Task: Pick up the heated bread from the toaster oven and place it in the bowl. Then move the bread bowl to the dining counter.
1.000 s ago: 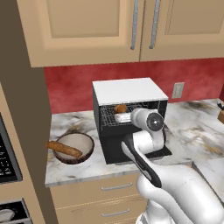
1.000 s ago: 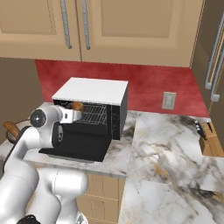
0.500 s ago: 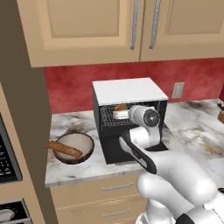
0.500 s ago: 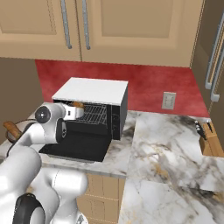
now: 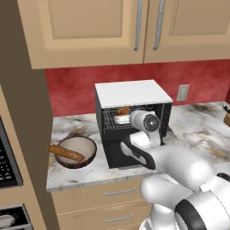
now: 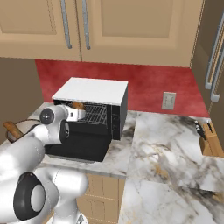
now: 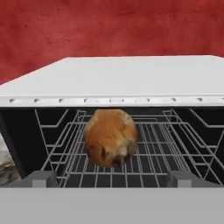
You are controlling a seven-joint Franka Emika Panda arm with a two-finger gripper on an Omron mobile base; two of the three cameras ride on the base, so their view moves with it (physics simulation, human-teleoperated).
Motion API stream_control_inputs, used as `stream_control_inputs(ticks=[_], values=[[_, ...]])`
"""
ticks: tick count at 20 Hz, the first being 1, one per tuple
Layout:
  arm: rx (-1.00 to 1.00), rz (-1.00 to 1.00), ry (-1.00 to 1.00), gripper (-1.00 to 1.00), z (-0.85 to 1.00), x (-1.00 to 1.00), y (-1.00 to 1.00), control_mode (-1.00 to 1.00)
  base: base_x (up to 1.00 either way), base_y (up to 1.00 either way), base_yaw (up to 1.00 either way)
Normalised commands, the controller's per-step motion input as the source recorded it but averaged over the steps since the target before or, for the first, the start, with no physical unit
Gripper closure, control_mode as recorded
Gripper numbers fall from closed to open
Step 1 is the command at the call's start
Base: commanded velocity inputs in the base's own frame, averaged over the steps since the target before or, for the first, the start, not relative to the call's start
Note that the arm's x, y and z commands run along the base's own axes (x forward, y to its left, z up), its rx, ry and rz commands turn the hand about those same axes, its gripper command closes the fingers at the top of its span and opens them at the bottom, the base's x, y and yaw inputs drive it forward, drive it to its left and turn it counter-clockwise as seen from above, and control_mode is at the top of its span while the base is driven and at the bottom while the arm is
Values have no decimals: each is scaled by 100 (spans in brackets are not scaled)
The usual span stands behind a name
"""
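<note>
Heated bread (image 7: pixel 111 137) is sitting on the wire rack (image 7: pixel 148 161) inside the toaster oven (image 7: pixel 131 78), door dropped open. Gripper (image 7: pixel 111 178) is hovering at the oven mouth with fingers (image 7: pixel 40 178) spread wide, the bread lying centred between and just beyond them, untouched

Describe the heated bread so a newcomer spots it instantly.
Find the black toaster oven with the white top on the marbled counter under the cabinets. On its upper wire rack sits the heated bread, a round golden-brown bun. The other bread, a long baguette, lies in the bowl beside the oven.
</note>
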Motion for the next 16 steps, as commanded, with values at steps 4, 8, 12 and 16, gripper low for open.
stream_control_inputs(ticks=[4, 8, 12, 16], values=[[0, 0, 0, -100, -8, 28, 2, -100, 0, 0, 0], [0, 0, 0, -100, -6, 28, 3, -100, 0, 0, 0], [0, 0, 0, -100, -7, 20, 6, -100, 0, 0, 0], [0, 0, 0, -100, -11, 13, 5, -100, 0, 0, 0]])
